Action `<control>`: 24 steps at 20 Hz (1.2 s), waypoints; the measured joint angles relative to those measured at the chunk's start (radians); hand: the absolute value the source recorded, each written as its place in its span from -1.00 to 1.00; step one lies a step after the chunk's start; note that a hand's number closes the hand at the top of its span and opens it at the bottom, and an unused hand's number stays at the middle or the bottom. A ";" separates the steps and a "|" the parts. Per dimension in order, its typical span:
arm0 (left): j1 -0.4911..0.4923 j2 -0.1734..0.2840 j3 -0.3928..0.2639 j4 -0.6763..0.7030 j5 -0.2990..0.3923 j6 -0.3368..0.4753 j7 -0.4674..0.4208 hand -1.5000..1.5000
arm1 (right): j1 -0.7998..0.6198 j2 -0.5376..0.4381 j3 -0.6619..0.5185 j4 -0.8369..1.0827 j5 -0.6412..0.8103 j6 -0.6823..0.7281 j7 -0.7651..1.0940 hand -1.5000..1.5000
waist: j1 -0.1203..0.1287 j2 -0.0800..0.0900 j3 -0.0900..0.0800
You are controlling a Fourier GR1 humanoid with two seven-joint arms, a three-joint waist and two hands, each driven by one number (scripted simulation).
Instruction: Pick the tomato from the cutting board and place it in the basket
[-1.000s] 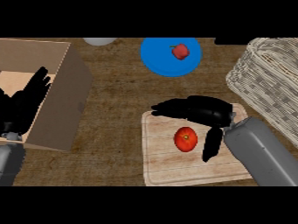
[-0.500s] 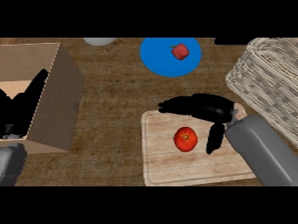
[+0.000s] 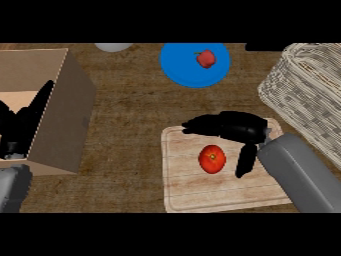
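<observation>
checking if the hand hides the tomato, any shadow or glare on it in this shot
Head view: the tomato shows whole on the board, evenly lit with no glare; the right hand arches above and beside it, its dark fingers hiding part of the board only.

Red fruit (blue plate)

Head view of the counter, positions given relative to the cutting board. The tomato lies on the board near its centre. The right hand hovers over the board's far edge, fingers relaxed, thumb hanging just right of the tomato. The basket stands right of the board. A blue plate bearing a red fruit lies beyond it. Far left, the left hand rests with straight fingers over a cardboard box.
</observation>
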 measured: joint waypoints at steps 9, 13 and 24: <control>0.026 -0.008 0.022 -0.048 -0.012 -0.019 0.031 0.00 | 0.047 0.009 0.008 -0.027 0.087 -0.042 -0.010 -1.00 | -0.001 -0.001 -0.002; 0.028 -0.029 0.025 -0.035 -0.024 -0.020 0.019 0.00 | 0.056 0.036 0.010 0.004 0.141 -0.075 -0.030 1.00 | -0.002 -0.001 -0.001; 0.007 -0.040 0.043 -0.016 -0.044 -0.032 0.016 0.00 | 0.060 0.070 0.053 -0.004 0.291 -0.126 -0.084 1.00 | -0.003 -0.005 -0.006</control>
